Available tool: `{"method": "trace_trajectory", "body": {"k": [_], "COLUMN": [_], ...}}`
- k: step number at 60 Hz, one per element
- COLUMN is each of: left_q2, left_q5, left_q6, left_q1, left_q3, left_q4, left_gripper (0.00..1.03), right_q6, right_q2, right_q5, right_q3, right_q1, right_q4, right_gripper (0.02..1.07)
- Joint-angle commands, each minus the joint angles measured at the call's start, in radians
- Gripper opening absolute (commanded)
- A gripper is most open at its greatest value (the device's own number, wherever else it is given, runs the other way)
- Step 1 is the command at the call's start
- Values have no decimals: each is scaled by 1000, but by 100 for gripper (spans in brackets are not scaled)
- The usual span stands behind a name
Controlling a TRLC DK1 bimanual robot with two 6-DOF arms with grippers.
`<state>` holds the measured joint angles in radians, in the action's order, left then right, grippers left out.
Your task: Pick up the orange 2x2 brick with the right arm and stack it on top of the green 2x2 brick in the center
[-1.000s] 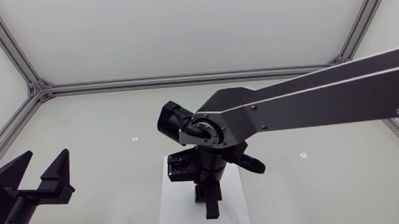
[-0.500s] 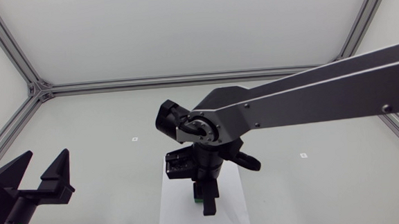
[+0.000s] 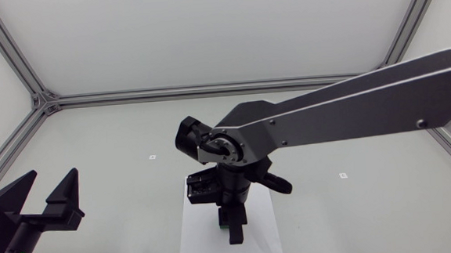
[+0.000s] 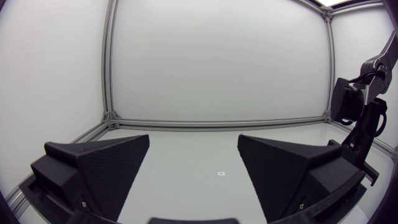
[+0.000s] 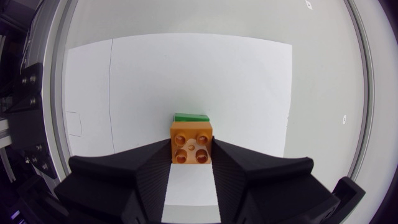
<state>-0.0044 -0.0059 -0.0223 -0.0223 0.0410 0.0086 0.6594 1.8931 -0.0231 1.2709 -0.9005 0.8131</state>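
Doubly pinched, in the right pincer [image 5: 191, 149], the orange brick [image 5: 192, 142], side to side; held it over the green brick [image 5: 191, 117] on the white sheet [image 5: 249, 93], contact unclear. Risked a skewed, unseated stack if pressed off-line. Left the left pincer [image 4: 194, 148] gaping, bare, well apart. Saw no container.

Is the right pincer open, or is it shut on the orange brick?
Shut: the right pincer holds the orange brick, with one finger touching each of its two sides.
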Motion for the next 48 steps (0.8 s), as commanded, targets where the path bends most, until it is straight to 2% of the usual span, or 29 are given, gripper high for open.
{"method": "trace_trajectory", "body": {"k": [1, 48], "left_q2": [-8, -8], "left_q5": [4, 6], "left_q6": [13, 13], "left_q1": [4, 4], "left_q3": [-41, -41], "left_q4": [-15, -15], "left_gripper": [99, 99], "right_q6": [16, 16], "right_q2": [29, 35], "right_q5": [12, 31], "right_q3": [22, 48], "right_q1": [0, -23], "right_q4": [28, 49], "right_gripper": [8, 8]}}
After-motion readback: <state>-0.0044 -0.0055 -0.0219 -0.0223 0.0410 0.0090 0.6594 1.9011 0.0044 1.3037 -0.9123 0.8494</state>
